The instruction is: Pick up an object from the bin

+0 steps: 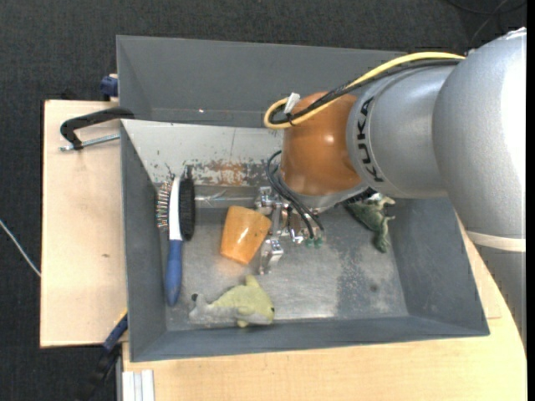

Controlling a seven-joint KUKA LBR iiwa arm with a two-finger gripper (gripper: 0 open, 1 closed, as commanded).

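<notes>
Orange cup (243, 234) (tipped) lies beside the end effector (270, 255).

The grey metal bin (138, 224) is seen as matt, its floor scuffed and speckled. A glossy, smooth plastic is shown by the orange tapered cup (242, 234). The blue-handled brush (173, 266) is rendered in smooth plastic, and the pale yellow-green stuffed toy (238, 305) in soft, fuzzy cloth.

- I have one camera, looking down on the bin (251, 82) from above, tilted slightly so the far wall shows broad.
- The arm (451, 124) enters from the view's right.
- It sits close: the whole bin nearly spans the frame.
</notes>
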